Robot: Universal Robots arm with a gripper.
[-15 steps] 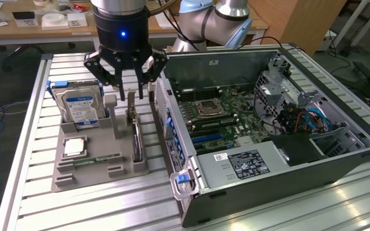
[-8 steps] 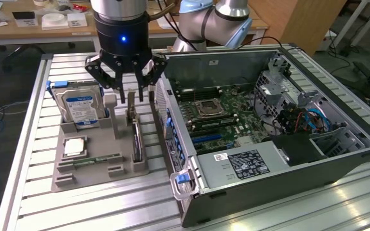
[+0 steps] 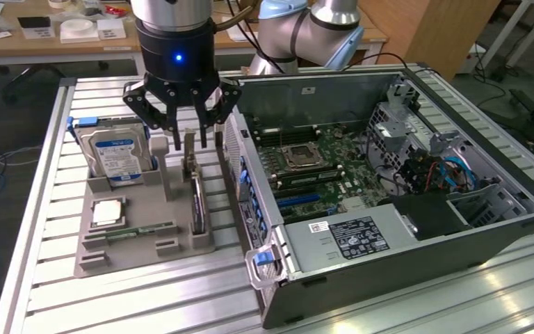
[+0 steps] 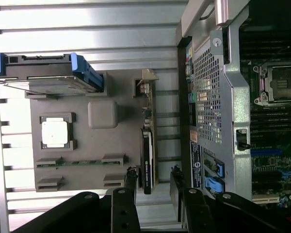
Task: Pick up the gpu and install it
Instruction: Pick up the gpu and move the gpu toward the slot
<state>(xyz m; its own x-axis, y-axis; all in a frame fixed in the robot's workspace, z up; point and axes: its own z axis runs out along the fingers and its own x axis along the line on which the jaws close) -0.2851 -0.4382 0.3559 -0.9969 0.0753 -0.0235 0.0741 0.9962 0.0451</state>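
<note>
Pick step, nothing grabbed yet imo: the fingers [image 4: 130, 180] hang spread either side of the gpu [image 3: 195, 191], which stands on edge in the grey holder [image 3: 100, 245] on the counter [image 3: 109, 306]. A clean grab probably needs a square squeeze on that thin card. The case wall [image 3: 239, 163] sits just beside it, with open room above.

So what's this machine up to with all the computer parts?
A robot arm's gripper hangs over a grey parts holder that lies beside an open computer case. Its fingers stand apart on either side of the gpu, a thin black card standing on edge in the holder. The card sits in its slot, not yet lifted.
</note>
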